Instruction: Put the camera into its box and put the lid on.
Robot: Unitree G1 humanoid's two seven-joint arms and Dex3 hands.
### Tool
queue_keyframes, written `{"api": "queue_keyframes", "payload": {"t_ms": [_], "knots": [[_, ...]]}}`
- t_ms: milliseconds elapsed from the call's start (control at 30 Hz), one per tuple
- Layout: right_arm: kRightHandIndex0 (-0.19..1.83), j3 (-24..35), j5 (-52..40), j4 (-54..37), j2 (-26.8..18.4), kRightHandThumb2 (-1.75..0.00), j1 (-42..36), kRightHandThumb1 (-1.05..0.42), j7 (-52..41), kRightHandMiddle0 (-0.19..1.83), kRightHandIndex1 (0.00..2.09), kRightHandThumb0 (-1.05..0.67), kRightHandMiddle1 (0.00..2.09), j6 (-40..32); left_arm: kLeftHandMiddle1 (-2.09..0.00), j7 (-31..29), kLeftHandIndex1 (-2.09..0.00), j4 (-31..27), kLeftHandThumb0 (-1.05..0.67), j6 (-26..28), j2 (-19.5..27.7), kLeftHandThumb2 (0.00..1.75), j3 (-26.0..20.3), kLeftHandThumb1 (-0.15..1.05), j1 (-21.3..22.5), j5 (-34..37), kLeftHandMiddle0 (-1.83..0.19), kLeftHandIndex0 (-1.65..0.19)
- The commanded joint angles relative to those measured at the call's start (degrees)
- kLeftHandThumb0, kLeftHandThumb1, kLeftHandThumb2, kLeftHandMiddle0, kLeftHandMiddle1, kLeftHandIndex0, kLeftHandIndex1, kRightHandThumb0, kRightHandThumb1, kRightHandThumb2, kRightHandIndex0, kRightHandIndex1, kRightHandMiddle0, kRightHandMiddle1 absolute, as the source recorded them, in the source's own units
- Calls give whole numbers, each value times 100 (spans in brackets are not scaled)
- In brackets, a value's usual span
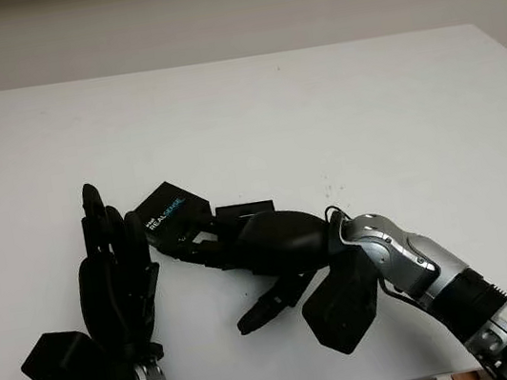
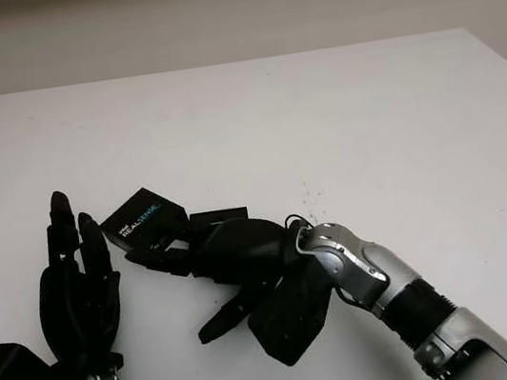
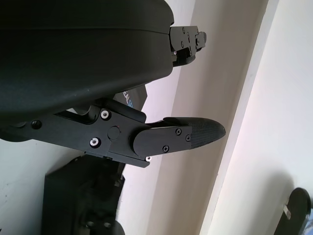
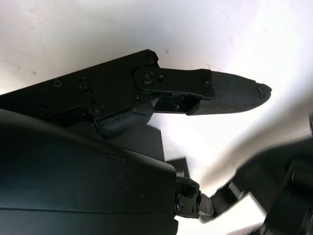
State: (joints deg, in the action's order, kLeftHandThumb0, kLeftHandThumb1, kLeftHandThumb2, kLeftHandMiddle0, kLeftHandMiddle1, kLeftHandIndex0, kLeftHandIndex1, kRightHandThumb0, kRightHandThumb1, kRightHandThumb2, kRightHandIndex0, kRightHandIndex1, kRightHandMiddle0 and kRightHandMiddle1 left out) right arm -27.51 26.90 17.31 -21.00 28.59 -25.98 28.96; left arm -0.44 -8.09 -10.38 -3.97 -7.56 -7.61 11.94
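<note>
White table [image 1: 337, 109]; black box [image 1: 172, 210], marked RealSense, just past right hand [image 1: 243, 245] fingertips, fingers reaching onto it, grip itself hidden, cannot tell if clamped. Left hand [image 1: 112, 270] open, upright just beside box, holding nothing. Camera and lid not made out; boxing and lidding judged not yet done.

my left robot hand [image 1: 113, 280]: matte black shell, silver screws
my right robot hand [image 1: 271, 240]: glossy black shell
my right forearm [image 1: 420, 265]: silver-grey, black cable at wrist
</note>
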Motion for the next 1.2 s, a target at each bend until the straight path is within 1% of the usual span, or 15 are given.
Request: {"api": "queue_keyframes", "payload": {"t_ms": [0,133,233,333,500,767,833,867,933,1000,1033,1067,1167], "knots": [[-19,419,-368,-63,25,-51,-35,-105,160,-19,0,-86,0,-122,-6,33,-6,-35,-56,-84,-34,43,-5,105,-16,-41,4,6],[-16,1286,-1388,-202,293,-52,-99,-105,613,-18,2,-83,1,-287,-6,77,-7,-18,-57,-110,-6,43,-11,105,-2,-119,3,5],[-12,1716,-1684,-584,332,-54,-171,-105,875,-15,5,-80,3,-565,-6,54,-6,-1,-57,-123,17,43,-17,105,12,-110,3,5],[-12,2033,-1980,-1015,332,-55,-279,-105,923,-13,5,-83,4,-1018,-6,43,-7,-1,-57,-123,22,43,-17,105,28,-92,2,5],[-13,2296,-2080,-1569,239,-55,-462,-105,910,-14,5,-83,4,-1666,-6,39,-7,-17,-57,-104,24,42,-20,105,33,-70,2,4],[-9,2456,-1929,-1668,301,-59,-565,-105,1177,-11,7,-77,6,-1777,-5,36,-6,-71,-56,-120,140,43,-81,105,114,-124,3,6],[-7,2506,-2010,-1697,365,-62,-588,-105,1235,-9,8,-76,7,-1983,-7,249,-7,-73,-53,-199,243,38,-136,105,234,-491,-2,2],[-7,2549,-2135,-1684,426,-62,-591,-105,1233,-8,8,-75,7,-2111,-8,453,-8,-70,-53,-227,336,35,-166,105,304,-861,-6,0],[-10,2689,-2531,-1653,563,-61,-578,-105,1167,-10,6,-76,6,-2549,-12,793,-14,-45,-51,-257,578,27,-225,105,468,-1566,-23,-13],[-13,2873,-2980,-1570,708,-61,-548,-105,1112,-12,4,-74,5,-2955,-13,966,-17,-51,-50,-186,876,20,-259,105,636,-2133,-34,-22],[-15,2928,-3125,-1552,755,-62,-539,-105,1103,-13,3,-72,5,-3069,-12,992,-17,-52,-49,-158,980,17,-266,105,683,-2292,-35,-23],[-16,2997,-3270,-1527,793,-62,-525,-105,1098,-14,3,-71,4,-3233,-11,963,-17,-58,-49,-61,1189,16,-261,105,761,-2540,-36,-23],[-19,3110,-3493,-1483,838,-70,-495,-105,1102,-18,1,-67,2,-3546,-5,762,-10,-112,-57,248,1678,8,-205,102,921,-3039,-25,-14]]}}
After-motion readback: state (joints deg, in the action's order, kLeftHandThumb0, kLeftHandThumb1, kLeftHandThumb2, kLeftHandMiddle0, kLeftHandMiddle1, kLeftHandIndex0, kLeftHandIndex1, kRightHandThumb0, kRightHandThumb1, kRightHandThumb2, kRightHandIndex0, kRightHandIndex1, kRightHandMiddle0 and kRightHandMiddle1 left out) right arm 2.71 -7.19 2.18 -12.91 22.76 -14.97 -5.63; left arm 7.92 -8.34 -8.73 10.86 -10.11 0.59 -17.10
